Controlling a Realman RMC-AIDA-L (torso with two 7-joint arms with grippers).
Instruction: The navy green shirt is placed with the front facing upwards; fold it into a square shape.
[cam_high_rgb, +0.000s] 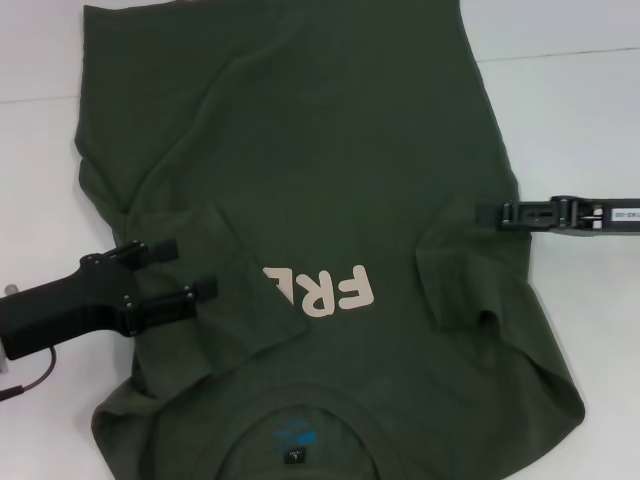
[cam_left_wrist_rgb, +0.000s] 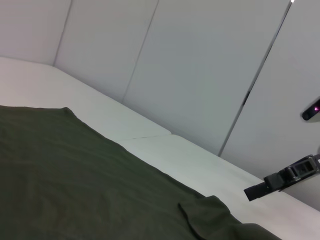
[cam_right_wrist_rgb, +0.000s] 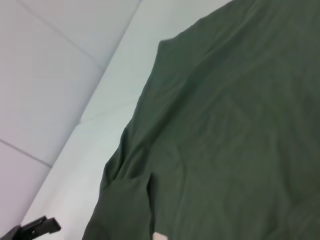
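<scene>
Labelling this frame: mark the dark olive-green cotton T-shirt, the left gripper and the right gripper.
dark olive-green cotton T-shirt (cam_high_rgb: 330, 150): head view, plain chest fabric.
left gripper (cam_high_rgb: 185, 270): head view, between its two spread fingertips.
right gripper (cam_high_rgb: 490, 214): head view, black fingertip end at shirt edge.

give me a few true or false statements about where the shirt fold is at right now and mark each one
1. The left sleeve is folded in over the navy green shirt, covering part of the pale lettering. True.
2. The left gripper is clamped shut on the sleeve. False: its fingers are spread apart above the fabric.
3. The collar lies at the edge of the table nearest the robot. True.
4. The shirt is already a square. False: its lower body is still spread out flat.
5. The right gripper is parked far from the shirt. False: its tip is over the right sleeve area.
</scene>
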